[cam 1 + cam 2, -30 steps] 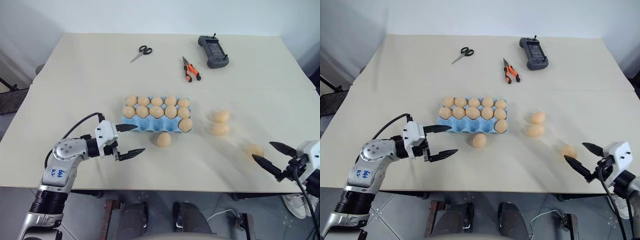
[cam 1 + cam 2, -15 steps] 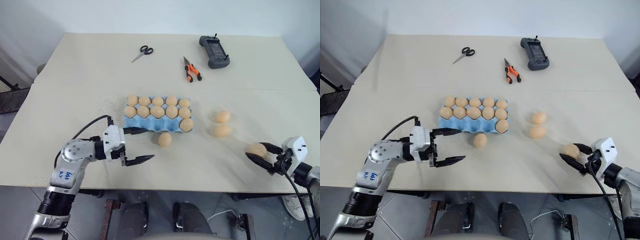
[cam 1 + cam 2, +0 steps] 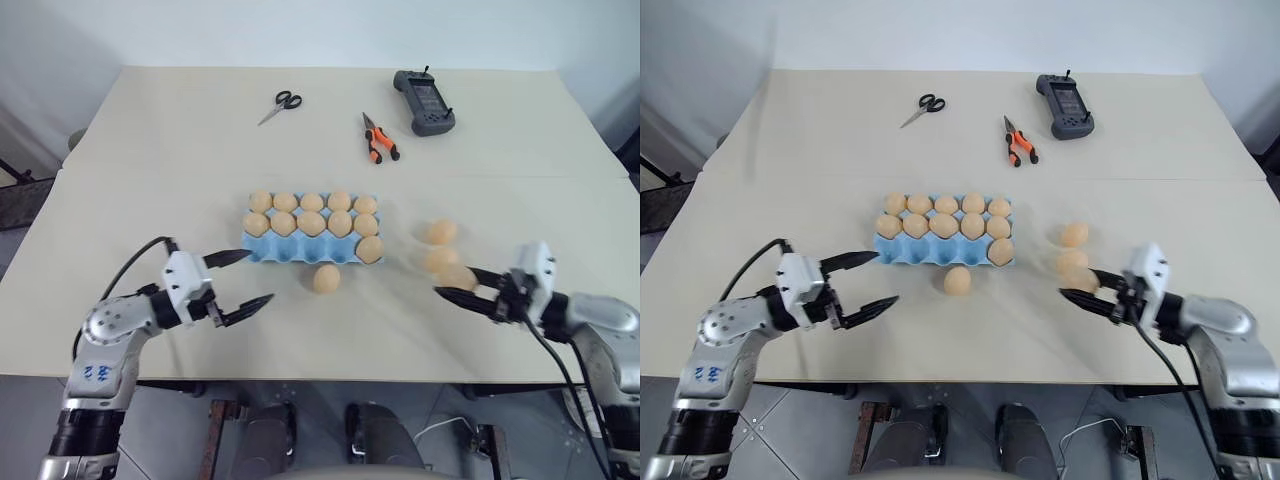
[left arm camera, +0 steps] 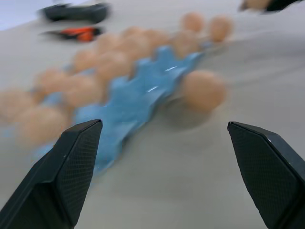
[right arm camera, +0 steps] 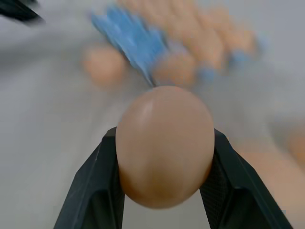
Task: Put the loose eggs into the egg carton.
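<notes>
The cream table [image 3: 150, 150] is bearing everything. At its centre the egg carton [image 3: 290, 250], light blue moulded pulp, is sitting with eleven pale tan eggs filling two rows and one near cup. The left gripper [image 3: 240, 280], at its eight o'clock, is hanging with fingers spread apart. The right gripper [image 3: 452, 283], at four o'clock, is clamping a held egg [image 5: 164, 145], smooth and orange-tan. Loose eggs are lying at six o'clock [image 3: 326, 279] and three o'clock [image 3: 439, 232].
</notes>
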Robot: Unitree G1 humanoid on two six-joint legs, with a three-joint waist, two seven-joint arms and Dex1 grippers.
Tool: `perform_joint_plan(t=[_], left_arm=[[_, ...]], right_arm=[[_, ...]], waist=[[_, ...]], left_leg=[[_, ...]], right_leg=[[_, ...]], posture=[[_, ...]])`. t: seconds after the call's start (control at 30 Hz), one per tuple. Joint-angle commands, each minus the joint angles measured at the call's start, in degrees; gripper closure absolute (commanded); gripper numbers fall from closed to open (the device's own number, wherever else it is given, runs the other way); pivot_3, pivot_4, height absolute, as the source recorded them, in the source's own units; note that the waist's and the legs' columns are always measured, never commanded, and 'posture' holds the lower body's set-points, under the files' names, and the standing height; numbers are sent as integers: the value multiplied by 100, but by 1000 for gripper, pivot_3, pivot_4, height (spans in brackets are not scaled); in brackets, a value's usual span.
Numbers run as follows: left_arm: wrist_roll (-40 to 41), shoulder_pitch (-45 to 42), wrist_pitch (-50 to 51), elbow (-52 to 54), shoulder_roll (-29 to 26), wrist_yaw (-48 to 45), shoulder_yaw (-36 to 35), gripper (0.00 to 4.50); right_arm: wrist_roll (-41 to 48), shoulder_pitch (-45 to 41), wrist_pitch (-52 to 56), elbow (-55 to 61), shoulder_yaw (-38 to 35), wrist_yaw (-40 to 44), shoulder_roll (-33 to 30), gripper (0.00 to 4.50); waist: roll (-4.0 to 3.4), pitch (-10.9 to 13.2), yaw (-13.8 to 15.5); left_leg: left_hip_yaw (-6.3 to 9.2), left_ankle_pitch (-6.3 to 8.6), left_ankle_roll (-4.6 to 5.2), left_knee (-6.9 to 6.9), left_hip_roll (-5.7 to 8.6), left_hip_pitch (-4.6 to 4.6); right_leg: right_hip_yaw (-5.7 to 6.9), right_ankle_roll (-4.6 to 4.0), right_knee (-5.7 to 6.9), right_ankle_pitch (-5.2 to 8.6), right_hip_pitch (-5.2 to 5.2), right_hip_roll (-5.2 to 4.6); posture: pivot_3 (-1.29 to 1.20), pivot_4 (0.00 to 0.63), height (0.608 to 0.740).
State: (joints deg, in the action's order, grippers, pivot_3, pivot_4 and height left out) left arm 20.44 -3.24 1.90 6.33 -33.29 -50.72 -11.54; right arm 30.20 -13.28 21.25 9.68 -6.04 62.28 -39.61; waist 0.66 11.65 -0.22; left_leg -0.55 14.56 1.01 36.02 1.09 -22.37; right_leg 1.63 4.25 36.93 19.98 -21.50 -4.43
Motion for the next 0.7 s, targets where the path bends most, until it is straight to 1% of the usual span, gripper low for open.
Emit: perform_joint_plan(t=[0.03,0.1,0.23,0.4,0.5,0.6,0.63,0.67,0.7], left_arm=[[107,249,-15,219,-94,219,-403,0],[99,387,-23,251,-110,291,-503,0],[104,530,12,413,-62,427,-521,0],[105,625,79,628,21,585,-447,0],[114,675,128,744,61,652,-416,0],[132,704,183,837,79,672,-383,0],[143,699,203,857,78,672,-376,0],[161,677,236,882,75,675,-368,0],[176,670,263,911,72,678,-367,0]], right_arm=[[307,-759,882,604,507,-602,426,2634],[254,-1250,1225,607,805,-809,659,2634],[-151,-1905,1139,158,1383,-832,1025,2634],[-516,-2131,841,-276,1707,-656,1126,2634],[-711,-2252,722,-556,1775,-711,1243,2634],[-823,-2336,656,-755,1759,-729,1323,2634],[-858,-2352,642,-794,1750,-734,1331,2150],[-894,-2360,615,-823,1738,-724,1324,1908],[-918,-2358,603,-828,1727,-715,1316,1550]], waist=[[0,0,5],[0,0,14],[0,0,30],[2,-2,0],[2,-1,-7],[2,-1,-30],[2,-1,-25],[2,-1,-20],[2,-1,-16]], left_leg=[[1,1,-2,0,0,-2],[1,3,-1,-3,0,-8],[6,16,12,-4,2,-29],[7,36,23,-1,5,-55],[6,44,20,5,5,-78],[5,45,15,4,3,-80],[5,45,14,5,2,-80],[5,45,14,6,2,-81],[5,45,14,7,3,-81]], right_leg=[[0,-1,-3,0,-3,0],[0,-1,-10,0,-8,-2],[8,-1,-43,0,-11,-6],[15,6,-66,-4,-25,-6],[29,16,-47,-9,-53,-8],[41,16,-30,-9,-65,-7],[44,16,-23,-9,-68,-7],[44,16,-16,-9,-71,-7],[44,16,-14,-9,-71,-8]], posture=[[0,150,740],[0,150,740],[0,150,740],[0,150,740],[0,150,740],[0,150,740],[0,150,740],[0,150,740],[0,150,740]])
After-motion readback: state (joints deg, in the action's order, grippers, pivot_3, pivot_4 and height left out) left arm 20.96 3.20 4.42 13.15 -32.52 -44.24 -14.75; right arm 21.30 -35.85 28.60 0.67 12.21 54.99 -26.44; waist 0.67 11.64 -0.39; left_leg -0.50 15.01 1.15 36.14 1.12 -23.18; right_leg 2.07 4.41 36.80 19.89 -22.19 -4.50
